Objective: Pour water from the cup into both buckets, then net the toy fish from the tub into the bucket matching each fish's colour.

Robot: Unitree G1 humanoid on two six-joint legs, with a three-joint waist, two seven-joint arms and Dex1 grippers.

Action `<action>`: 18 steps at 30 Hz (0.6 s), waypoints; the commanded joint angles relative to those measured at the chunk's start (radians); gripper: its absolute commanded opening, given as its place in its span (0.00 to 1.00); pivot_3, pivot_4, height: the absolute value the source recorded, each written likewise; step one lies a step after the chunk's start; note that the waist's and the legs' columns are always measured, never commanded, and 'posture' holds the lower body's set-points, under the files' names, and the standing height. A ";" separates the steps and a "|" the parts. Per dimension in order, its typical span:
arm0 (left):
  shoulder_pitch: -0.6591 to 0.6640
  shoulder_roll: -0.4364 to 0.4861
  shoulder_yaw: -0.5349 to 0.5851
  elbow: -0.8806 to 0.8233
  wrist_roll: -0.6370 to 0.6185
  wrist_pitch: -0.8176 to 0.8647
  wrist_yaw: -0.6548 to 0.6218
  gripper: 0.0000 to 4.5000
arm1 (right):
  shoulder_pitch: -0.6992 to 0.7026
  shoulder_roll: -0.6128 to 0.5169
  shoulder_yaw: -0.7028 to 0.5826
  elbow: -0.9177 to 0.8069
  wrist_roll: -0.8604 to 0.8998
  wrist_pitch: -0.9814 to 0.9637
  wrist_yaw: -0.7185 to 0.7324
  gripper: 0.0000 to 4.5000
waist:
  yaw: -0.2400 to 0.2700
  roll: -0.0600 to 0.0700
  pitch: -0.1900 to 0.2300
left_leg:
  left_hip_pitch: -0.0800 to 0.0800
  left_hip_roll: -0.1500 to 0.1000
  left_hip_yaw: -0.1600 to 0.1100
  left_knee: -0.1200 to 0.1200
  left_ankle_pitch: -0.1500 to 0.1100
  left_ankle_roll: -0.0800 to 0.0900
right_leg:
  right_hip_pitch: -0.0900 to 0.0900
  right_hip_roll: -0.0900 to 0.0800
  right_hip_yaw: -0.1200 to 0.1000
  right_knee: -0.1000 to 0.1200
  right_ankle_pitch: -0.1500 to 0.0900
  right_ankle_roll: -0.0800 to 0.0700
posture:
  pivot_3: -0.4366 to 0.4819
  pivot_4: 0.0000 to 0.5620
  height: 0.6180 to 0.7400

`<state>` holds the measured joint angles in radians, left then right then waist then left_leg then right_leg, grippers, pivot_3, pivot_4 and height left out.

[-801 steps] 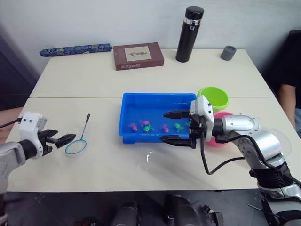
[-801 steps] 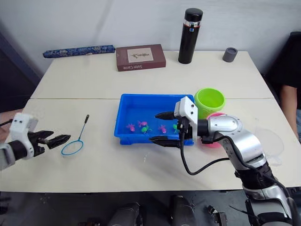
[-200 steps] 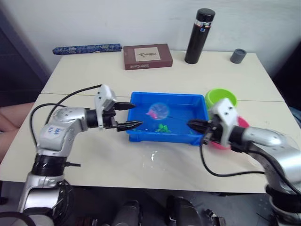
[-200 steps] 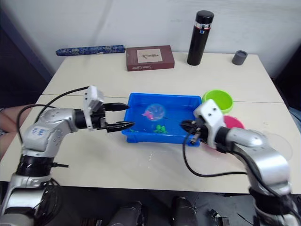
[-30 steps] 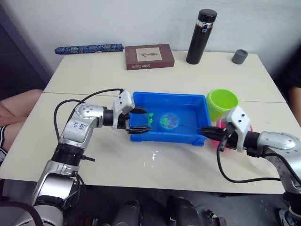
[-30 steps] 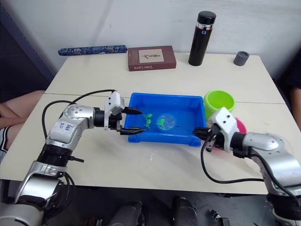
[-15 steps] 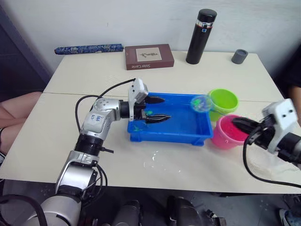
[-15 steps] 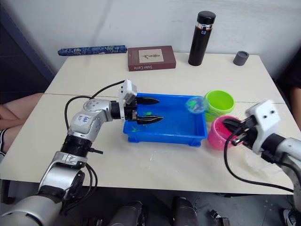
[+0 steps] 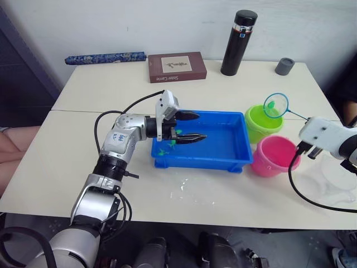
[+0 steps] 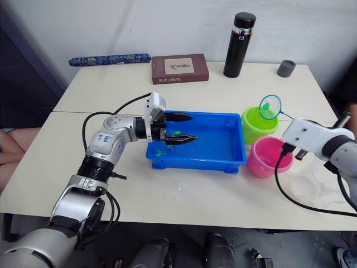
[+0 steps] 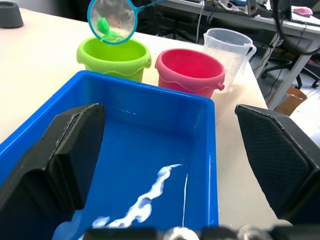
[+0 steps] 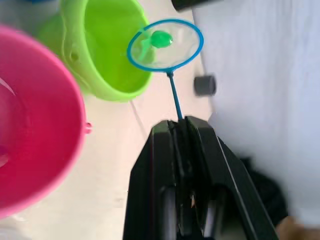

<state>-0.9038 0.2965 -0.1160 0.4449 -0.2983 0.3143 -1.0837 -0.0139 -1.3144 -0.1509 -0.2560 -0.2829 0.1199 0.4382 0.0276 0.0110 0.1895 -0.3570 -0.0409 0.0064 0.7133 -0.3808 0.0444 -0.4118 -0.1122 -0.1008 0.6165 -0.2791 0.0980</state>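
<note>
Your right gripper is clamped on the thin handle of the net, whose blue hoop hangs over the green bucket with a green fish caught in its mesh. The pink bucket sits just beside the green one, at its 5 o'clock. Your left gripper has its fingers spread wide above the tub, where more green fish lie near the 8 o'clock corner. The cup stands just to the right of the pink bucket.
</note>
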 commanded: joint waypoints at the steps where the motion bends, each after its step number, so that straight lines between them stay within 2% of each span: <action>1: -0.019 0.007 0.016 -0.025 0.000 -0.016 0.001 0.99 | 0.006 -0.037 -0.012 0.048 -0.113 -0.159 -0.027 0.00 | -0.001 0.000 0.000 | 0.000 0.000 0.000 0.000 0.000 0.000 | 0.000 0.000 0.000 0.000 0.000 0.000 | 0.48 0.27 1.00; 10: -0.031 0.008 0.018 -0.006 0.006 -0.026 0.009 0.99 | 0.000 -0.020 -0.132 0.096 -0.206 -0.266 -0.019 0.00 | -0.001 0.000 0.000 | 0.000 0.001 0.000 0.000 0.000 0.000 | 0.001 0.001 -0.001 0.000 0.000 0.000 | 0.48 0.27 1.00; 13: -0.037 0.003 0.017 0.002 0.009 -0.031 0.009 0.99 | 0.036 -0.030 -0.117 0.080 -0.196 -0.330 0.046 0.00 | -0.001 0.000 0.000 | 0.000 0.001 0.000 0.000 0.000 0.000 | 0.001 0.001 -0.001 0.000 0.000 0.000 | 0.48 0.27 1.00; 18: -0.050 -0.006 0.009 0.014 0.020 -0.043 0.006 0.99 | 0.002 0.009 -0.145 0.074 -0.261 -0.297 0.016 0.00 | -0.001 0.000 0.000 | 0.000 0.001 -0.001 0.000 0.000 0.000 | 0.001 0.001 -0.001 -0.001 0.000 0.000 | 0.48 0.27 1.00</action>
<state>-0.9303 0.2926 -0.1163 0.4738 -0.2760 0.2854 -1.0762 0.0138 -1.2990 -0.2422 -0.1690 -0.5211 -0.1925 0.4721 0.0266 0.0107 0.1896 -0.3571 -0.0397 0.0059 0.7138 -0.3807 0.0441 -0.4104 -0.1109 -0.1018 0.6157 -0.2790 0.0981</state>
